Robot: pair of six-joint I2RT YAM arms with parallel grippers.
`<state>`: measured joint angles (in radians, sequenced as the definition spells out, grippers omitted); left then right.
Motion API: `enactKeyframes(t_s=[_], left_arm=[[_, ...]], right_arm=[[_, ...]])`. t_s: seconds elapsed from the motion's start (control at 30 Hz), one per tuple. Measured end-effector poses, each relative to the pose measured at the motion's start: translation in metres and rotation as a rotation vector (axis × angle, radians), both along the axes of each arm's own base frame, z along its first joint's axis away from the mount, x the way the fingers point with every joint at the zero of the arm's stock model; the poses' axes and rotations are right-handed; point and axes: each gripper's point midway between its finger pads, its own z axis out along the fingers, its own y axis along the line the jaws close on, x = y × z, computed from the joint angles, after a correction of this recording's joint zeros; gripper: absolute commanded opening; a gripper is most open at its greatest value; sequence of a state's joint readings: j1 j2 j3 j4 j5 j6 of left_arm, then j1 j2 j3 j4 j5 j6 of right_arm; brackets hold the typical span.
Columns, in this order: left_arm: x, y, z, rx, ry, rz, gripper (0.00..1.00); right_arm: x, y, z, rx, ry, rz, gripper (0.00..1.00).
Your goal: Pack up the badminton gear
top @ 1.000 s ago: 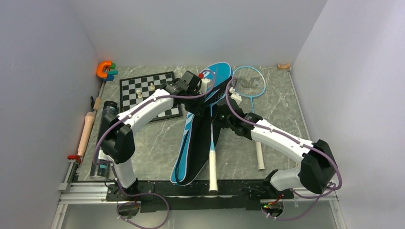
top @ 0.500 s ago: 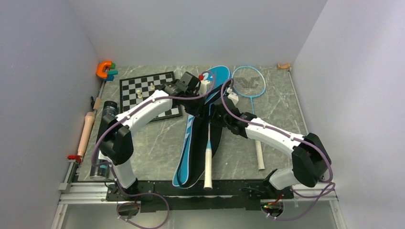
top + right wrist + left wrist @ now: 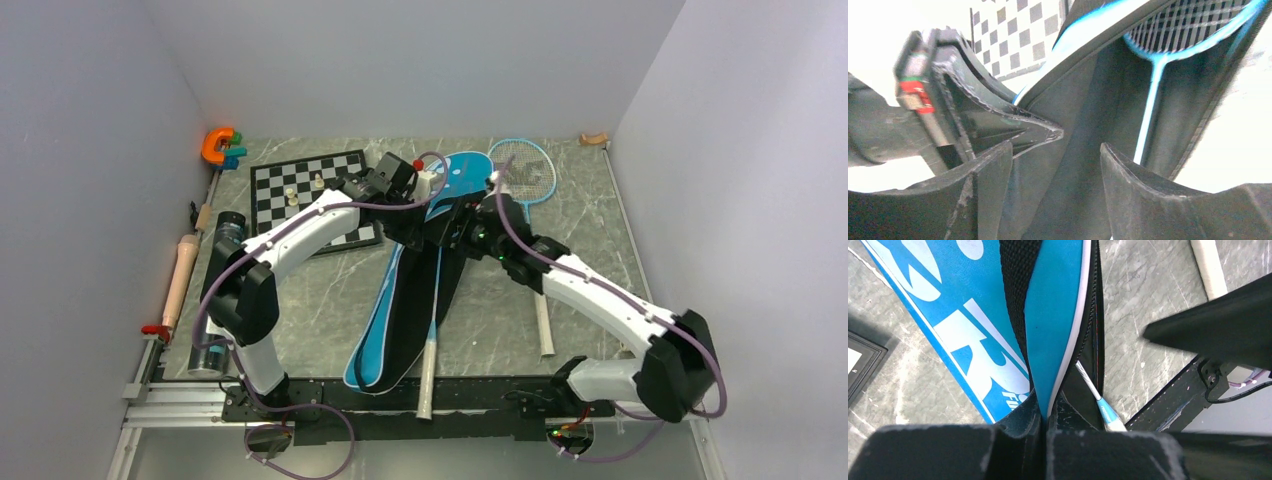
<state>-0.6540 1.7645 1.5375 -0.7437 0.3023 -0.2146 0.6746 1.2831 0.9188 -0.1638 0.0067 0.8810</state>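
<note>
The blue SPORT bag [image 3: 372, 340] lies slanted across the middle of the table, its black inside showing. My left gripper [image 3: 412, 222] [image 3: 1045, 412] is shut on the edge of the bag's upper flap [image 3: 1055, 315], holding it up. One racket lies inside the bag, its blue frame and shaft [image 3: 1148, 115] under the flap and its beige handle [image 3: 427, 372] sticking out of the near end. My right gripper [image 3: 452, 222] [image 3: 1055, 165] stands open at the bag's mouth, nothing between its fingers. A second racket [image 3: 527, 172] lies on the table to the right of the bag. The black tube [image 3: 215, 290] lies at the far left.
A chessboard [image 3: 310, 195] with small pale pieces sits back left, touching the left arm's reach. An orange clamp [image 3: 218, 145] is in the back left corner. A wooden roller [image 3: 180, 275] lies along the left wall. A small wooden piece [image 3: 593, 139] rests back right.
My right gripper has opened and let go of the racket's shaft. That racket has slid farther out of the bag, and the bag's near end has swung a little to the left.
</note>
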Motion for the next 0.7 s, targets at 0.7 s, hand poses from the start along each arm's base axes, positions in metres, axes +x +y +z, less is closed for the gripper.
enactKeyframes(t_s=[0.7], left_arm=[[0.019, 0.020, -0.001, -0.004, 0.001, 0.060, 0.00]], right_arm=[[0.042, -0.216, -0.115, -0.420, 0.402, -0.482, 0.68]])
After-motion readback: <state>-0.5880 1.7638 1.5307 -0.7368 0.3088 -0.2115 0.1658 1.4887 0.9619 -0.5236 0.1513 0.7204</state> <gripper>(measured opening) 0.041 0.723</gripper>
